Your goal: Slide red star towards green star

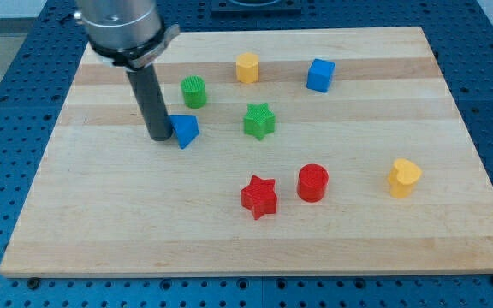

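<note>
The red star [259, 197] lies on the wooden board [101, 222] below centre. The green star [259, 121] lies straight above it in the view, with a gap of bare board between them. My tip [160, 136] is at the board's upper left, touching the left side of a blue triangular block [184, 130]. The tip is well to the left of both stars and higher than the red star.
A red cylinder [312, 182] stands just right of the red star. A green cylinder [193, 91], a yellow hexagonal block [246, 67] and a blue cube [320, 74] lie along the top. A yellow heart [404, 177] is at the right.
</note>
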`<state>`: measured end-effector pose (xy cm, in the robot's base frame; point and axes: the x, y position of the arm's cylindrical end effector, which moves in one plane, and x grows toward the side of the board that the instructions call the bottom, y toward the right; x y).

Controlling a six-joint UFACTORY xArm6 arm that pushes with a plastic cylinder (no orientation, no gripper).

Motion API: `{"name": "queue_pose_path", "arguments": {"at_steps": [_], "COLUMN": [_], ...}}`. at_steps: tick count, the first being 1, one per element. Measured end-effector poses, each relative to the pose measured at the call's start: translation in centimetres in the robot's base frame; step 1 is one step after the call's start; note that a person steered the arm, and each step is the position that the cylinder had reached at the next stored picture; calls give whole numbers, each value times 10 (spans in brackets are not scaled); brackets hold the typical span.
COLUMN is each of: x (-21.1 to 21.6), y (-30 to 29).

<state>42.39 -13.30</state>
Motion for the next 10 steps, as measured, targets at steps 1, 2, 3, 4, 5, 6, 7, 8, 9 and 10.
{"name": "queue_pose_path", "arguments": {"at_steps": [1,2,3,4,5,6,7,8,9,10], "x": [-3,-3,-3,0,74,117,141,162,158,142], "y": [14,29,45,31,0,3,49,112,142,130]}}
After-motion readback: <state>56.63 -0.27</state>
